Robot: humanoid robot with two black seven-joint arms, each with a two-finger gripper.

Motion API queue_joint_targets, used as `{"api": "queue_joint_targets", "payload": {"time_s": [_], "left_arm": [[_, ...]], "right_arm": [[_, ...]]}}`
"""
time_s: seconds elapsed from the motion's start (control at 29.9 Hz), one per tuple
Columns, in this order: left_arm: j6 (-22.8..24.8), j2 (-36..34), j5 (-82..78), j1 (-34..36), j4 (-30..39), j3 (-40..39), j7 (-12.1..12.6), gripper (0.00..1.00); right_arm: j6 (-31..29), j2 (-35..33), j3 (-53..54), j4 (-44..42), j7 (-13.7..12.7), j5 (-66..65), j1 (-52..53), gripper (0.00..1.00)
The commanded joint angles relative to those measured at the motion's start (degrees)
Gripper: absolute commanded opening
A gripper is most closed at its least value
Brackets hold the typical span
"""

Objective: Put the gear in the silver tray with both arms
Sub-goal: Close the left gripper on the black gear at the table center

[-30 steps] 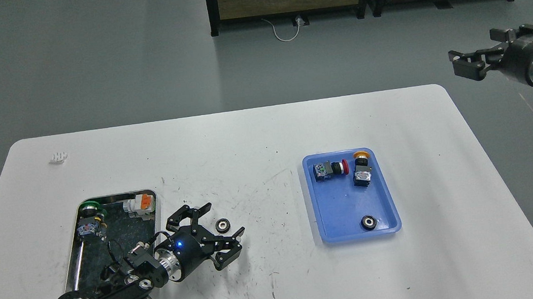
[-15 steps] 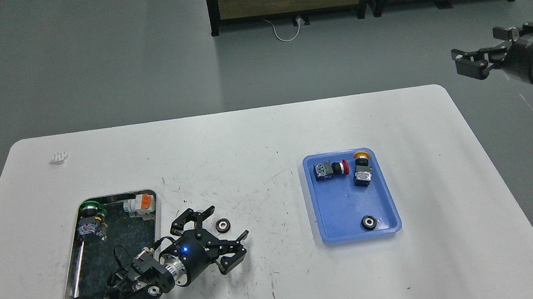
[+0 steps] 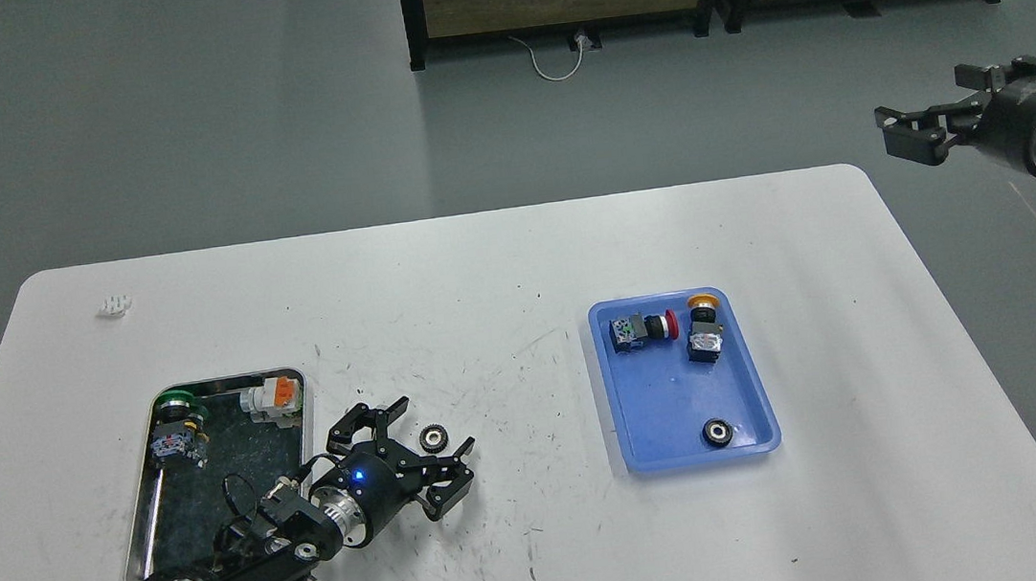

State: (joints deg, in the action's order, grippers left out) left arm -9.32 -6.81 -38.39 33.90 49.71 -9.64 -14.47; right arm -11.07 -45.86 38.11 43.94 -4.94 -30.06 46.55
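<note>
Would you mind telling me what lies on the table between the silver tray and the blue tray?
In the head view, the left claw, open, and a small black gear between its fingers lie between the silver tray and the blue tray; otherwise bare, scuffed tabletop.

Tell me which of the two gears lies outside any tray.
The gear on the bare table, between the open fingers of the left pincer. The other gear sits inside the blue tray.

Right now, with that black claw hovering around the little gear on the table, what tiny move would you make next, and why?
Probably close the left claw on the gear. The gear lies on the white table between the spread fingers, not yet gripped, just right of the silver tray where it belongs. The right claw hangs open, far off past the table's edge.
</note>
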Motion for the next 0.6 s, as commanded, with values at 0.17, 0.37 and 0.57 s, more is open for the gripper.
{"api": "queue_joint_targets", "payload": {"time_s": [0.17, 0.37, 0.57], "left_arm": [[0.2, 0.0, 0.2, -0.3, 0.1, 0.8, -0.3, 0.81], [0.3, 0.0, 0.2, -0.1, 0.0, 1.0, -0.2, 0.68], [0.3, -0.2, 0.2, -0.4, 0.0, 1.6, 0.1, 0.46]], "right_arm": [[0.0, 0.3, -0.1, -0.2, -0.1, 0.0, -0.1, 0.99], [0.1, 0.3, -0.1, -0.3, 0.0, 0.0, -0.1, 0.99], [0.1, 0.4, -0.1, -0.3, 0.0, 0.0, -0.1, 0.99]]}}
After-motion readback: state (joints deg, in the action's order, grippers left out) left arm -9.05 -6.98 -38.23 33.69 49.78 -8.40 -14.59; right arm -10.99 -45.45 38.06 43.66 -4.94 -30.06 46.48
